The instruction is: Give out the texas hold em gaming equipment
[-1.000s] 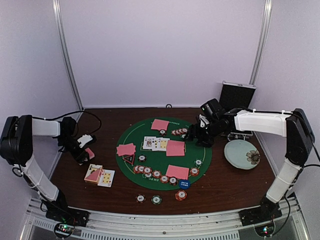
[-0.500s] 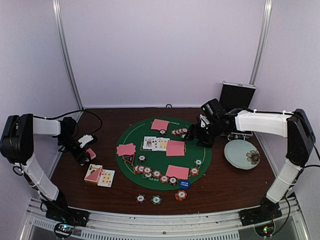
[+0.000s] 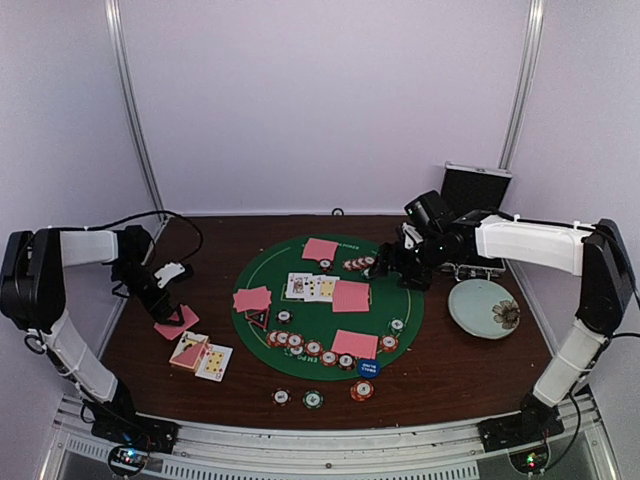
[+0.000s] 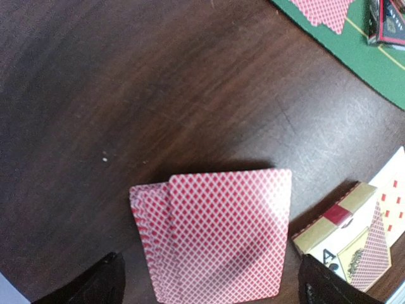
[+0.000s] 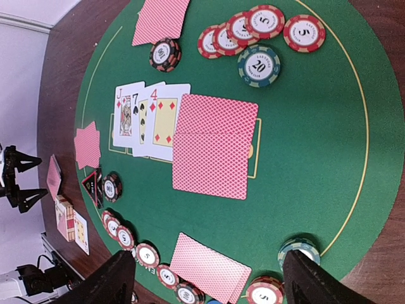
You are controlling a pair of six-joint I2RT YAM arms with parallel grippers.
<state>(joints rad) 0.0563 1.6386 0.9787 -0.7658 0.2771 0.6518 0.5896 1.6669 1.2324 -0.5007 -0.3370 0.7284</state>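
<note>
Surface: dark wood table (image 3: 450, 375), lilac walls behind, round green mat (image 3: 395, 295) in the middle.
Clutter: black-and-silver case (image 3: 475, 190) back right, floral plate (image 3: 483, 308) right of the mat. I ignore both.
Left gripper (image 4: 215, 284): jaws spread wide, holding nothing, low over bare wood left of the mat.
Right gripper (image 5: 215, 278): jaws spread, empty, hovering over the mat's far-right side.
Cards: fanned pile (image 4: 218, 234) lies face down, flat on the wood between the left fingers. Card box (image 4: 332, 231) with loose face-up cards is just beside it. On the mat I see community cards (image 5: 149, 117) J, 7, 4 touching a face-down stack (image 5: 215, 145), plus three more face-down hands.
Chips: chip row (image 3: 312, 347) along the mat's near edge, chip cluster (image 5: 264, 20) at the far edge, three stray chips (image 3: 313, 399) off the mat on wood.
Dealer disc (image 3: 367, 367): blue, on the mat's near edge.
Risk left: my guess is that, with the fingers flanking the pile, any sideways pull-out could smear the fan or nudge the box.
Risk right: dropping onto the cluster could scatter chips across the cards.
</note>
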